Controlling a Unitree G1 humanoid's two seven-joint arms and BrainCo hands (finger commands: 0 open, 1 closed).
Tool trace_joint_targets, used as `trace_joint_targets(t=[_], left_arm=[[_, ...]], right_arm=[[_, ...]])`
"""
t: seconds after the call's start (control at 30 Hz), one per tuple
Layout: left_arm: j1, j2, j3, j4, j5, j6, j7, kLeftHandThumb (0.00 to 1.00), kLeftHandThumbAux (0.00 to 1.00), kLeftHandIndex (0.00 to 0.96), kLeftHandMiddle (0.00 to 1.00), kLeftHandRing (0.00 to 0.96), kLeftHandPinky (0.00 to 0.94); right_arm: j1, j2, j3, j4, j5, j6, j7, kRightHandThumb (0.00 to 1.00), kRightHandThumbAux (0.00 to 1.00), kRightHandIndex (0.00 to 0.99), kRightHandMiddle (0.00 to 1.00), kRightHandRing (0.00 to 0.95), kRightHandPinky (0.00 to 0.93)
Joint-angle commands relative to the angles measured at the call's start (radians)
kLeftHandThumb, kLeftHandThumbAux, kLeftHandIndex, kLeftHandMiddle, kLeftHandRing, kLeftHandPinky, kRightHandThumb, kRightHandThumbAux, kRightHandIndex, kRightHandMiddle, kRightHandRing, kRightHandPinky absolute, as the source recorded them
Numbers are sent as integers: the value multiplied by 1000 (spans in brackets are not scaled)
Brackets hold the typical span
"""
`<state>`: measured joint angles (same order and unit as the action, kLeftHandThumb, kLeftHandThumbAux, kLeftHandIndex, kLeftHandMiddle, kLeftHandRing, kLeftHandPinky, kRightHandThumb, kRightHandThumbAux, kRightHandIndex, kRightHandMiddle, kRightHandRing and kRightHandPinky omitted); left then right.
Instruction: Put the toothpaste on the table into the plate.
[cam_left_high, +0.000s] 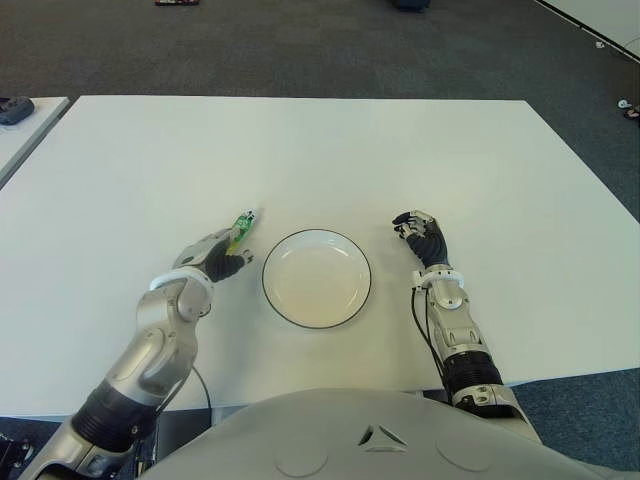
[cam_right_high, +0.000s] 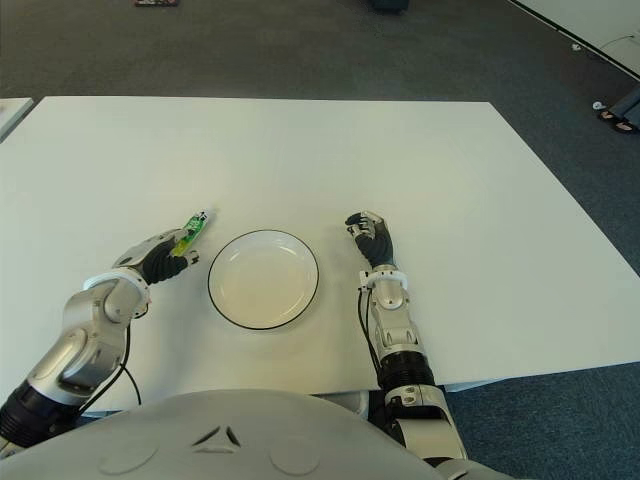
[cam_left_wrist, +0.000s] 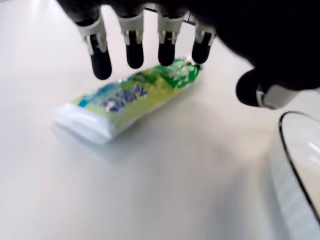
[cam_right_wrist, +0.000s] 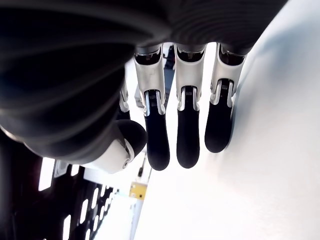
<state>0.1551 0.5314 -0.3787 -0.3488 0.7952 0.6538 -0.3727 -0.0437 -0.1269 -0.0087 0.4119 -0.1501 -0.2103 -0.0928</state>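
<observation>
Toothpaste (cam_left_wrist: 127, 102) lies flat on the white tabletop (cam_left_high: 330, 150), just left of the plate (cam_left_high: 316, 277) and apart from its rim. Green-and-white tube; long axis runs diagonally, near end toward the left hand (cam_left_high: 218, 255), far end pointing away and slightly toward the plate's side.

Left hand is at the tube's near end, plainly the nearer of the two. In the left wrist view its four fingers (cam_left_wrist: 100, 60) hang straight over the tube, spread and relaxed, tips just above or at the tube's upper edge (contact cannot be told). The thumb (cam_left_wrist: 252, 87) stands off on the plate side, well clear of the tube. Nothing grasped: the hand is unclenched, the tube free on the tabletop.

The tube lies slantwise, roughly along the finger row. Judgement: pick not yet made; the hand is posed for it.

Right hand (cam_left_high: 423, 236) shows just right of the plate, idle. Its wrist view shows fingers extended side by side, holding nothing.

Plate: white, dark thin rim, round, shallow. Nothing in it. It sits between the two hands, so the carry from the left should be short.
</observation>
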Motion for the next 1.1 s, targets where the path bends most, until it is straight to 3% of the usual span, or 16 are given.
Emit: trace_joint_targets(t=[0.03,0.2,0.5,0.83,1.1], left_arm=[[-29,-2,-33,39,15,1,-55,568,257,58,119,117,193],[-51,-8,-58,69,57,22,-79,550,241,64,143,116,156],[-79,-55,-67,153,117,78,-50,526,257,43,93,41,77],[-88,-121,-28,217,143,109,63,570,272,169,82,17,55],[-90,-144,4,204,161,156,103,550,275,132,51,1,45]], right_arm=[[21,-2,-4,-8,5,23,4,715,733,420,449,424,417],[27,-4,-6,-16,6,25,6,716,733,421,450,423,413],[39,-13,-5,-27,0,16,9,715,732,420,450,424,417],[49,-22,-5,-32,-1,9,15,714,732,421,448,418,412],[51,-25,-7,-31,1,4,20,714,733,421,448,421,419]])
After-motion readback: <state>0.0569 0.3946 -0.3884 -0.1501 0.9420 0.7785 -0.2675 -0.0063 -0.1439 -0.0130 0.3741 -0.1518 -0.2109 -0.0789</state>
